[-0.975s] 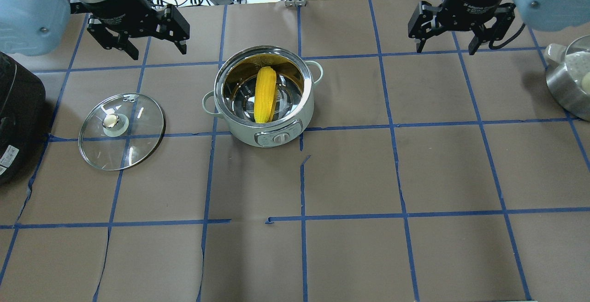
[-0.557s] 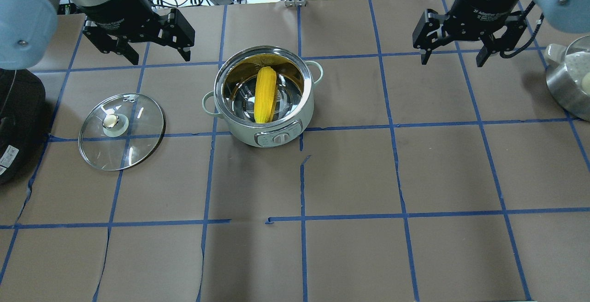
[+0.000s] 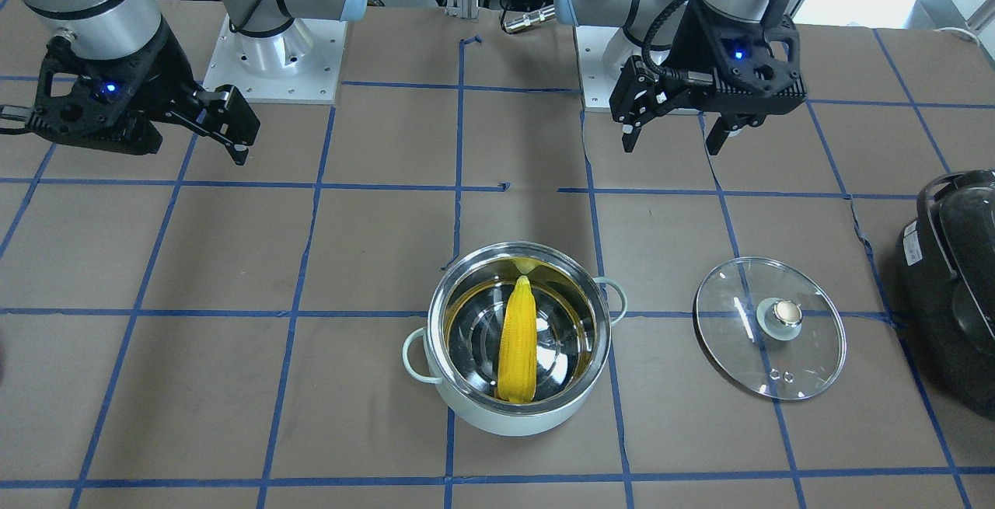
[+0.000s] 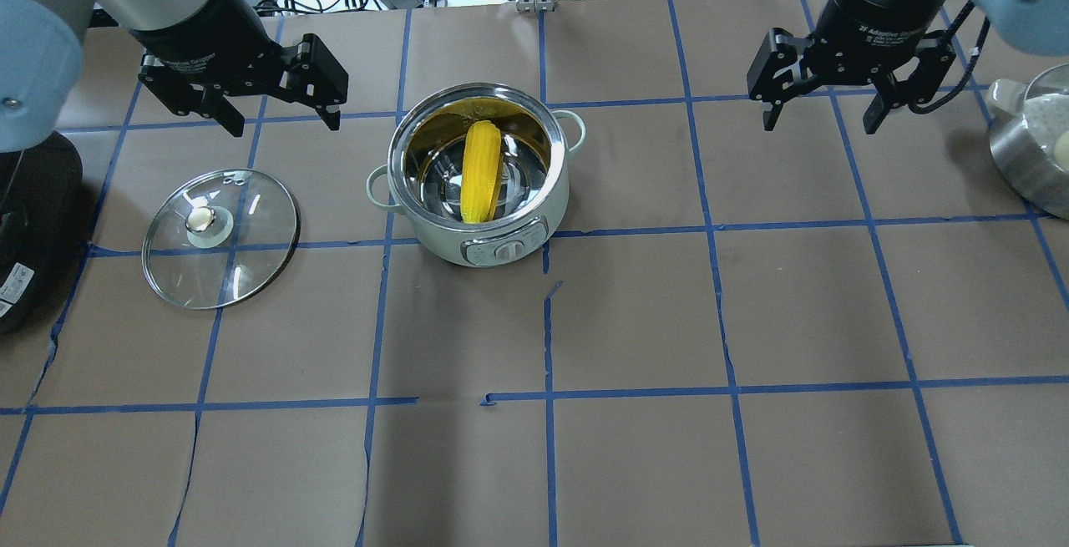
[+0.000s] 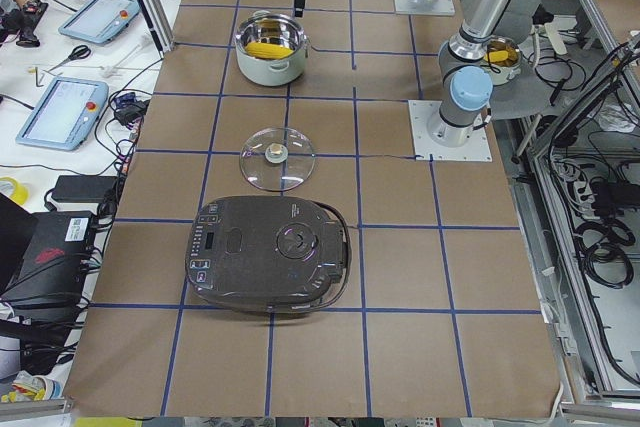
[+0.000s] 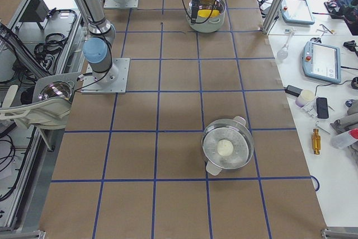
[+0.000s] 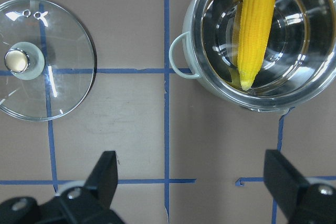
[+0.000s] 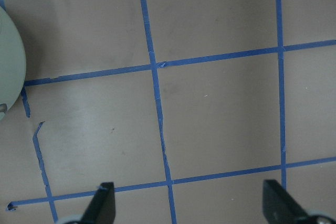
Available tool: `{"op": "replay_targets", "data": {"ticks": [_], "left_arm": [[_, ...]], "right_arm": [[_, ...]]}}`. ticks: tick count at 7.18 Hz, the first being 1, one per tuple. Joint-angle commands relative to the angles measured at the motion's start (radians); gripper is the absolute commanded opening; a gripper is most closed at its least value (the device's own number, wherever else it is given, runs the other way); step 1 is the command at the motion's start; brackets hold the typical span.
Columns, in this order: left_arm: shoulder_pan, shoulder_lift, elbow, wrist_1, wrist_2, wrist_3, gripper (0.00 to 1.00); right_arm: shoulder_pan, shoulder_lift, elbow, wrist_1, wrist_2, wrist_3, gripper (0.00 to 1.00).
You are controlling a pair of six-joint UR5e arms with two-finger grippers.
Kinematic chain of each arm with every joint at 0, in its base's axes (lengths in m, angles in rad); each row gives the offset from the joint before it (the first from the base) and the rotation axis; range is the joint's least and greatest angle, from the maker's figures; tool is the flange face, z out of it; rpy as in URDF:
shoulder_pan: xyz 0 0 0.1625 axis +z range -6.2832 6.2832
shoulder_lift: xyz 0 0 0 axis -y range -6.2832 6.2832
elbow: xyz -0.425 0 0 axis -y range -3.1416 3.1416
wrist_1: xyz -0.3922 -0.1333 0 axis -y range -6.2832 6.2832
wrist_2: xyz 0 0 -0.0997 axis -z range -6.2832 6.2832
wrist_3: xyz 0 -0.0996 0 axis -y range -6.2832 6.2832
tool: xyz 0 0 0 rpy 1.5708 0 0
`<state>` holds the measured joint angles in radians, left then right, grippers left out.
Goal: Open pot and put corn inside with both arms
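I count one pot (image 4: 434, 240) standing uncovered on the table (image 4: 635, 321), with one corn (image 4: 481, 169) lying inside it, leaning against the steel wall. One glass lid (image 4: 220, 238) lies flat beside the pot, apart from it. There are two hands, both raised and pointing down. My left hand (image 4: 281, 123) is spread wide and empty, and so is my right hand (image 4: 820, 124).

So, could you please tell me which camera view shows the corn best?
The left wrist-mounted view: the corn is largest and sharpest there, inside the pot. Overhead and front-facing show it smaller; side views, a yellow speck; right wrist-mounted, nothing.
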<state>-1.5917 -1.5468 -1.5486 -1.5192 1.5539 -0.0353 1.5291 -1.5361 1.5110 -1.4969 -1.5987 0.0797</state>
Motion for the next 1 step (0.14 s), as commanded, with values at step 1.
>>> {"op": "replay_targets", "data": {"ticks": [1], "left_arm": [[-0.001, 0.001, 0.001, 0.002, 0.0, 0.0, 1.0]], "right_arm": [[0.0, -0.025, -0.014, 0.01, 0.006, -0.003, 1.0]]}}
